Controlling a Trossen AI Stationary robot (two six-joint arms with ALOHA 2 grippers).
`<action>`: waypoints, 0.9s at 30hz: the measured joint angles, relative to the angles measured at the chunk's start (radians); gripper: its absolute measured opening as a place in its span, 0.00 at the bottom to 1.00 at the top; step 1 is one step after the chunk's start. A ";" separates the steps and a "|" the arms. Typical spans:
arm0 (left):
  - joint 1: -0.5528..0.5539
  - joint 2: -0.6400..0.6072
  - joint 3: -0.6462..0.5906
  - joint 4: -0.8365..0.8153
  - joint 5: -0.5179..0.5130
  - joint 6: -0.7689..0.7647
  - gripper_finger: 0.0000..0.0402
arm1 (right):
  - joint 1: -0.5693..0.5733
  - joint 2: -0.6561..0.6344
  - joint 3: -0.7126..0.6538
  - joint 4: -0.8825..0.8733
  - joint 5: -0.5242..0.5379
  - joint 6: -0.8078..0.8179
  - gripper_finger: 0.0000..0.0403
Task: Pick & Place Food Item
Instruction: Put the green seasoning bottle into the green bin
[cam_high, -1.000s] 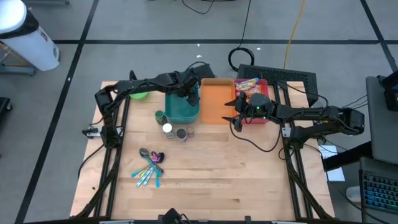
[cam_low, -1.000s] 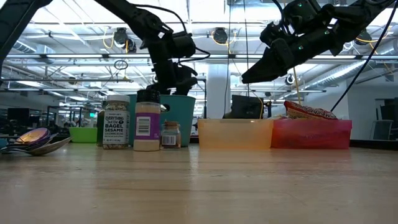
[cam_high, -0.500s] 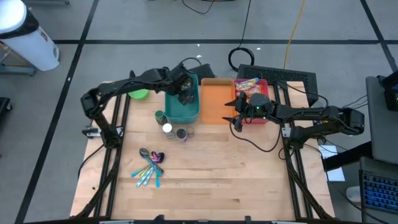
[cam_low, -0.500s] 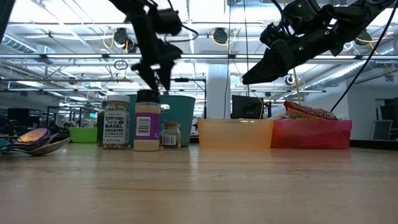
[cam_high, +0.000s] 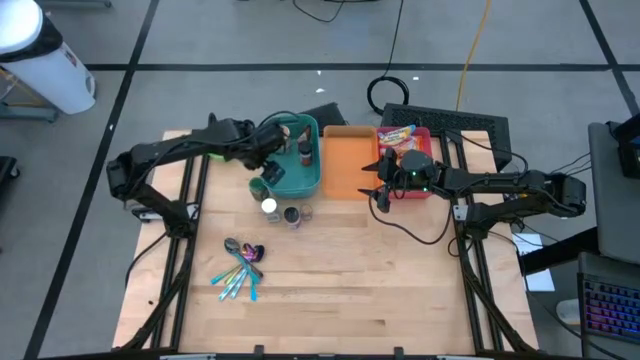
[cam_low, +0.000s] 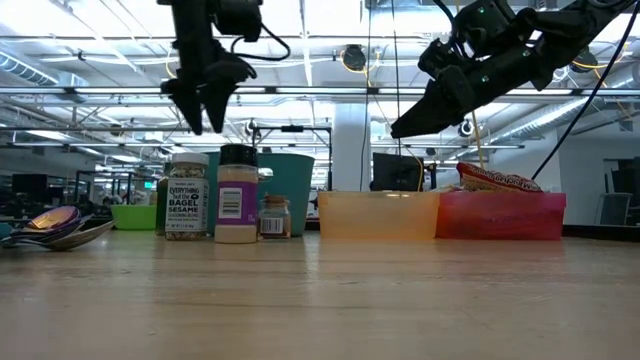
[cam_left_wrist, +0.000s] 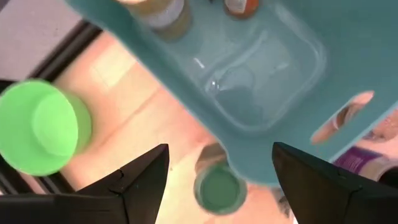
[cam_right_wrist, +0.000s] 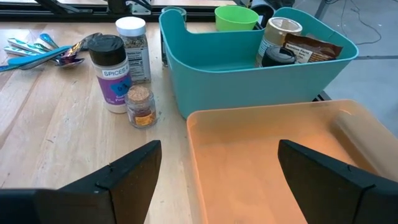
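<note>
Teal bin (cam_high: 296, 172) beside spice jars (cam_high: 280, 210)

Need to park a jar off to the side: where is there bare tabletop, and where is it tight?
Open wood: the near half of the table, right of the spoons, and the orange bin is empty. Tight: spice jars crowd the teal bin, with the left tool above them.

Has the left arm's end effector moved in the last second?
Yes. The left end effector has slid from over the teal bin toward its outer left edge, above the spice jars.
</note>
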 joint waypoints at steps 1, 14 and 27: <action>-0.003 -0.018 -0.027 0.010 0.000 -0.014 0.73 | 0.000 0.000 0.000 0.000 0.000 0.003 0.79; -0.018 -0.182 -0.270 0.069 0.047 -0.152 0.73 | 0.000 0.000 0.000 0.021 0.000 0.013 0.79; -0.022 -0.183 -0.348 0.205 0.106 -0.090 0.73 | 0.000 0.000 0.000 0.024 0.000 0.015 0.79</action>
